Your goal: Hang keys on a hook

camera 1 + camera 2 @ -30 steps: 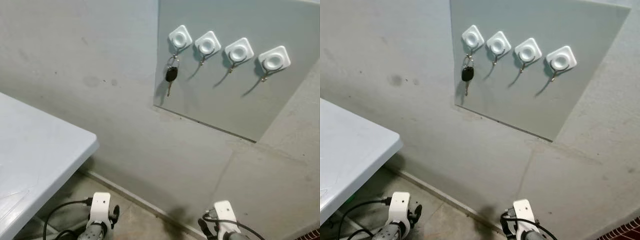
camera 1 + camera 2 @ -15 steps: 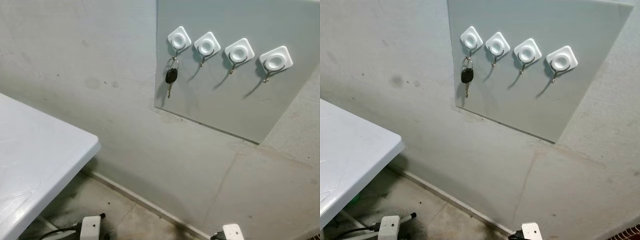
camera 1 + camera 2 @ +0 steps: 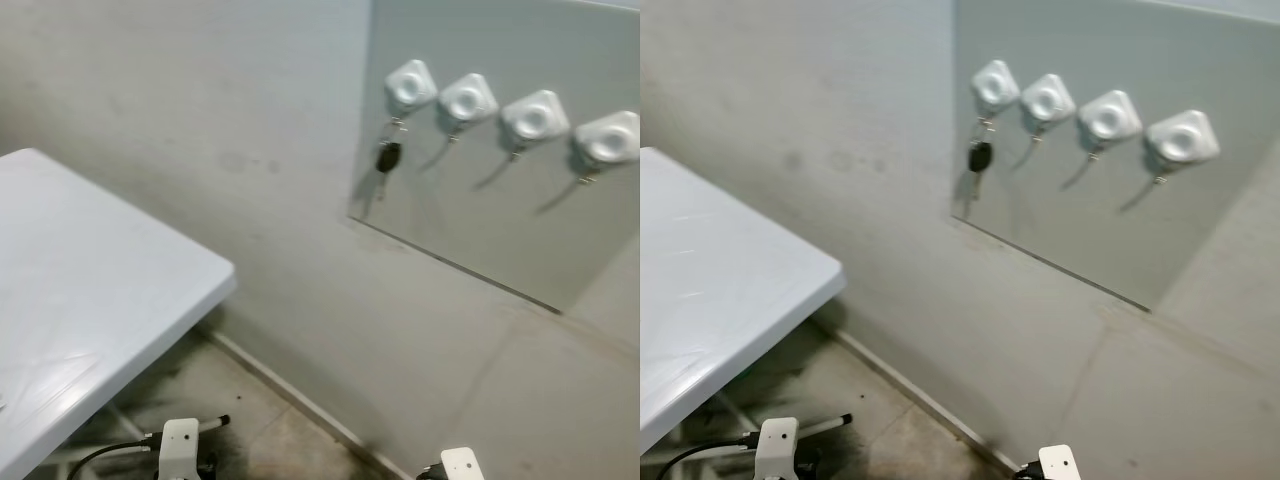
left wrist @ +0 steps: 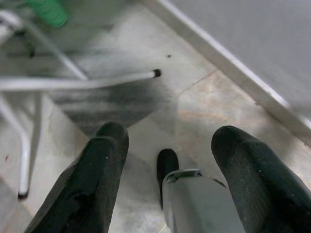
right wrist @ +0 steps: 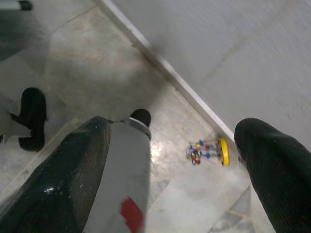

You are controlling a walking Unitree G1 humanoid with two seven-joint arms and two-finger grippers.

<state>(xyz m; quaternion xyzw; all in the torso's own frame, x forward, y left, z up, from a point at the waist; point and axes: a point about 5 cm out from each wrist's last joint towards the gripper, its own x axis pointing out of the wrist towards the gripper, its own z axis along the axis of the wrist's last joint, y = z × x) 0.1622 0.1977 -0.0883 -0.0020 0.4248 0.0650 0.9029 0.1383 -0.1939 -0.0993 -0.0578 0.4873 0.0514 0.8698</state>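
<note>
A black-headed key on a ring [image 3: 388, 155] hangs from the leftmost of several white square hooks [image 3: 411, 85] on a grey wall panel [image 3: 470, 220]. The hook beside it [image 3: 467, 98] carries nothing. Both arms hang low, with only their white wrist tops at the bottom edge, the left [image 3: 180, 445] and the right [image 3: 458, 465]. In the left wrist view my left gripper [image 4: 171, 136] is open above the floor, nothing between its fingers. My right gripper [image 5: 175, 128] is also open and holds nothing.
A white table [image 3: 80, 300] fills the left, its corner near the wall; its metal legs [image 4: 77, 82] stand on the tiled floor. A small colourful toy [image 5: 206, 150] lies by the skirting. A green object [image 4: 48, 9] sits under the table.
The whole picture has shifted right and gone blurred, so the camera has turned left. Both arms have dropped lower at the bottom edge. The key still hangs on its hook.
</note>
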